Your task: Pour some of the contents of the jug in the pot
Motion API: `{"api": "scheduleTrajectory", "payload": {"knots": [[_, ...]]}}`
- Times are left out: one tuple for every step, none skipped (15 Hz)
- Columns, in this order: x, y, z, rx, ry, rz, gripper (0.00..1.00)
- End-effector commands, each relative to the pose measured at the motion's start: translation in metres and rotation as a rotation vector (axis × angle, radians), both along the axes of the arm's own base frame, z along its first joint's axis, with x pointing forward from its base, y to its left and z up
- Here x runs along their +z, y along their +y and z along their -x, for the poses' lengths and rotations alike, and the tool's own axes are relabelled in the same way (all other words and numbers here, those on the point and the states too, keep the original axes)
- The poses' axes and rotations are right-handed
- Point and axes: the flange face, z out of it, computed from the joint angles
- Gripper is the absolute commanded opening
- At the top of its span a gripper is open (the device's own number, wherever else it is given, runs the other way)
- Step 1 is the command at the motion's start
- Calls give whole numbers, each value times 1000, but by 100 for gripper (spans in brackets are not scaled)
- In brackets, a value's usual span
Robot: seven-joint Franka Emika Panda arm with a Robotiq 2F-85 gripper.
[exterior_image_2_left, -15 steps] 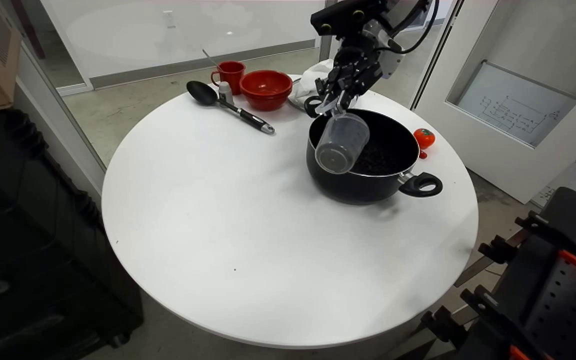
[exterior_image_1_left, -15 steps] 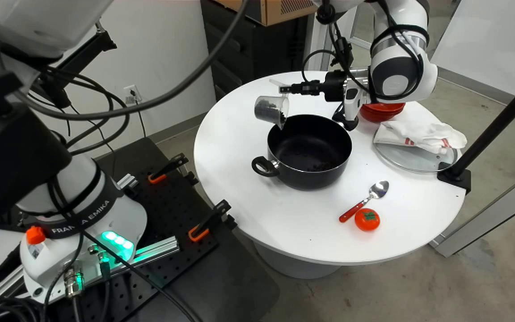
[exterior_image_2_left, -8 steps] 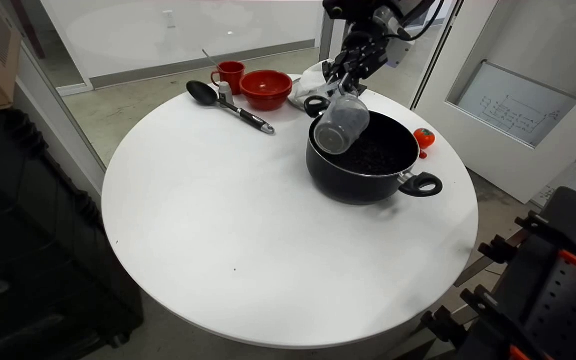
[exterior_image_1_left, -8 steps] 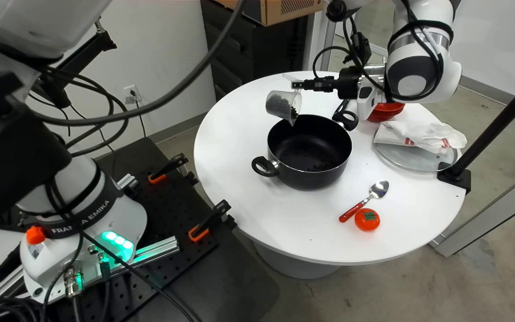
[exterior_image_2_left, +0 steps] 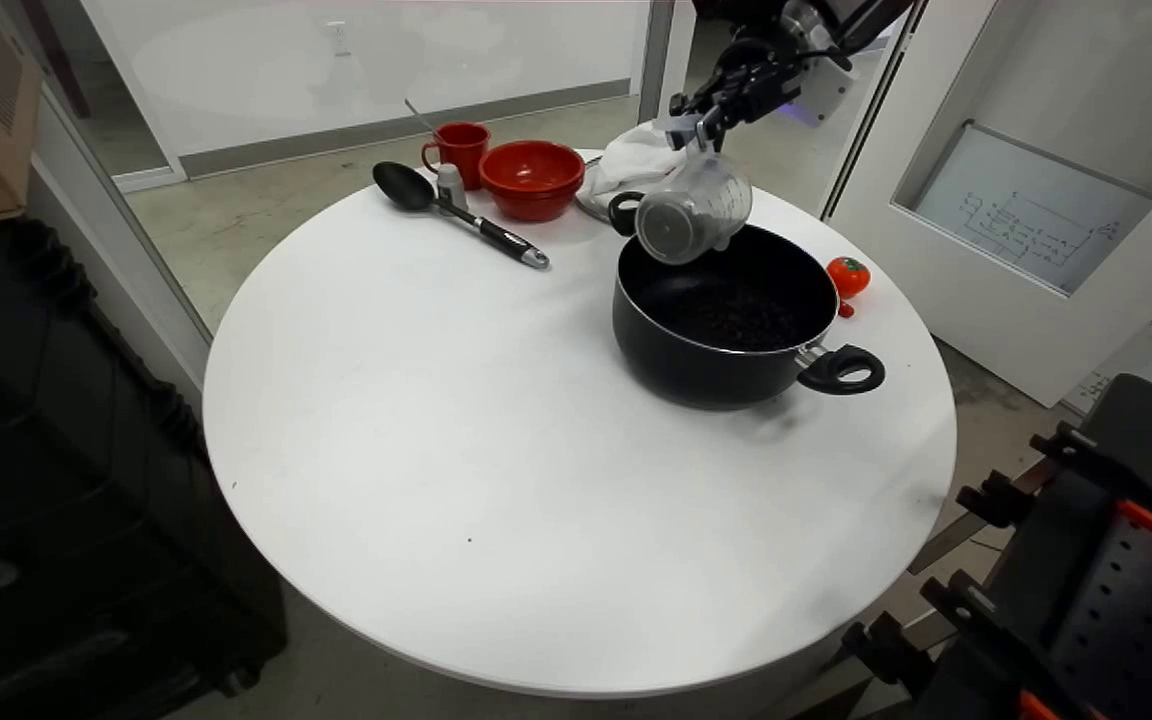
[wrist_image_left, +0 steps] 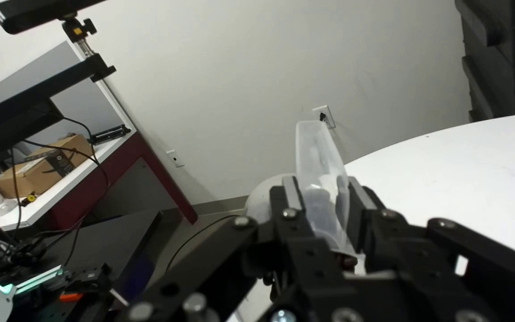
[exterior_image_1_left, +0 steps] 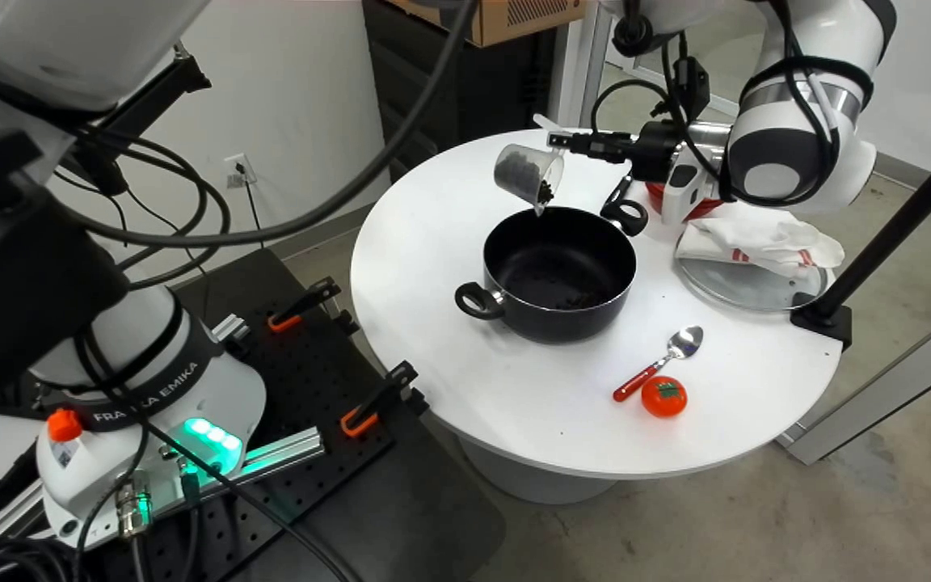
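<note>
The jug [exterior_image_1_left: 519, 171] is a translucent plastic measuring jug with dark pieces inside, also visible in an exterior view [exterior_image_2_left: 686, 215]. My gripper [exterior_image_1_left: 556, 141] is shut on its handle [wrist_image_left: 318, 156], which stands between the fingers in the wrist view. The jug is held in the air, tilted nearly on its side. Its spout points down over the rim of the black pot [exterior_image_1_left: 542, 322], with dark pieces gathered at its mouth. The pot [exterior_image_2_left: 696, 378] stands on the table, with some dark pieces on its floor. The pot does not show in the wrist view.
On the white round table [exterior_image_2_left: 496, 520] are red bowls [exterior_image_2_left: 533, 180], a red mug [exterior_image_2_left: 461, 150], a small shaker [exterior_image_2_left: 450, 186] and a black ladle-like spoon [exterior_image_2_left: 456, 210]. A towel [exterior_image_1_left: 760, 238] lies on a glass lid [exterior_image_1_left: 736, 293]. A spoon [exterior_image_1_left: 659, 360] and a tomato [exterior_image_1_left: 664, 397] lie near the pot.
My gripper and the jug have moved right and slightly up in an exterior view, and upward in the picture of the other view. The jug stays tilted; the pot has not moved.
</note>
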Motion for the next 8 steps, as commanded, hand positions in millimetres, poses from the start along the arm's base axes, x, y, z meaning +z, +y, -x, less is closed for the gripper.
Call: {"api": "scheduleTrajectory", "payload": {"knots": [[0,6,1,28,33,-76,7],[-1,8,2,36,38,-89,7],[-2,11,3,44,43,-103,7],[-2,11,4,43,40,-123,7],[-1,11,4,33,33,-146,7],[-1,11,4,28,31,-162,7],[0,12,3,23,29,-175,7],[0,11,3,16,25,-183,7]]}}
